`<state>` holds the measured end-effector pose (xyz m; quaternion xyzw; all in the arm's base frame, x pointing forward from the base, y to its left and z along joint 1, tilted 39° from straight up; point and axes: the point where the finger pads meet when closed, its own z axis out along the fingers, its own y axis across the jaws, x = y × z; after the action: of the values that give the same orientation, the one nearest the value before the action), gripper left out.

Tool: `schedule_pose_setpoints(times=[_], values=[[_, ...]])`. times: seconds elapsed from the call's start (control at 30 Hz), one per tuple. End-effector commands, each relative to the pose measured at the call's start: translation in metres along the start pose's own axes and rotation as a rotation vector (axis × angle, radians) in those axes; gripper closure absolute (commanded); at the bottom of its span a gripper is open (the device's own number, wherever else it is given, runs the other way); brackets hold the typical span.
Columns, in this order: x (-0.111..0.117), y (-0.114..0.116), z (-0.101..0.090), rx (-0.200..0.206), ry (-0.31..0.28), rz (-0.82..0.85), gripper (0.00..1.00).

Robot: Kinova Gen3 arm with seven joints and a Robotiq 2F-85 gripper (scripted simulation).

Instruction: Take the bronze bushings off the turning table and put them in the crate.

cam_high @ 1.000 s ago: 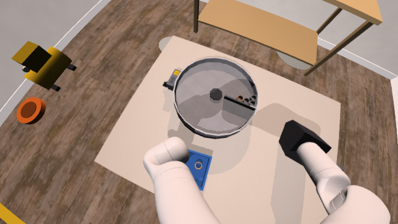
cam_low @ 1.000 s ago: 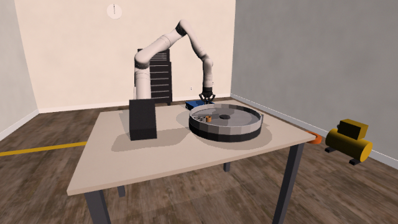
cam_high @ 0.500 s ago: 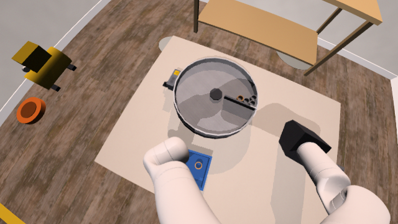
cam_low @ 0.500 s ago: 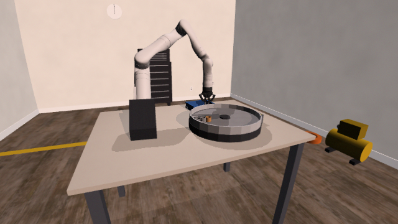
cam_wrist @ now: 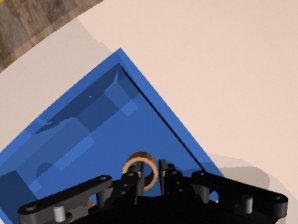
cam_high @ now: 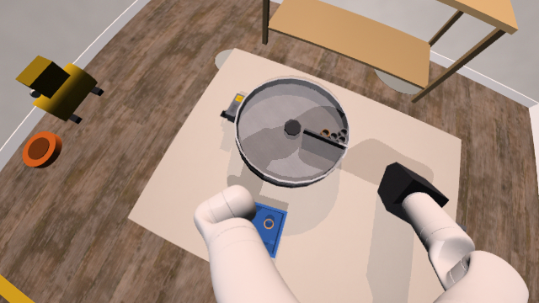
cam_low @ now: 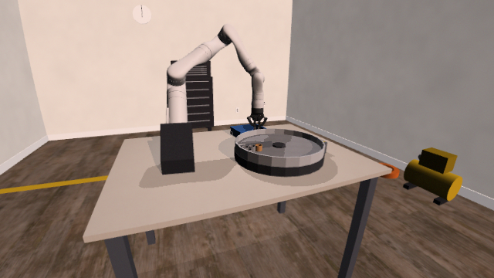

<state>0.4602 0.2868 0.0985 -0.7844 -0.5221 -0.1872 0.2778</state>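
My gripper is low at the blue crate, its fingers slightly parted. In the wrist view one finger is inside a bronze bushing and the other outside it, with a gap around its wall. A bit of another bronze piece shows behind the left finger. The top view shows a bronze ring in the crate; the arm hides the gripper there. On the turning table, one bronze bushing stands beside several steel bushings.
A dark bar crosses the turning table from near its hub to the raised rim, beside the bushings. The black arm base stands on the tabletop. A small grey box with a yellow patch adjoins the turning table.
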Motion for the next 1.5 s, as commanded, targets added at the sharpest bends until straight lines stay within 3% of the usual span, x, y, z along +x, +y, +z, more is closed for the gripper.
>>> schedule_pose_setpoints(times=[0.0,1.47], values=[[0.0003,0.0007,-0.0008,-0.002,0.001,0.0,0.84],[0.0002,0.0009,-0.0058,-0.002,0.001,0.0,0.84]])
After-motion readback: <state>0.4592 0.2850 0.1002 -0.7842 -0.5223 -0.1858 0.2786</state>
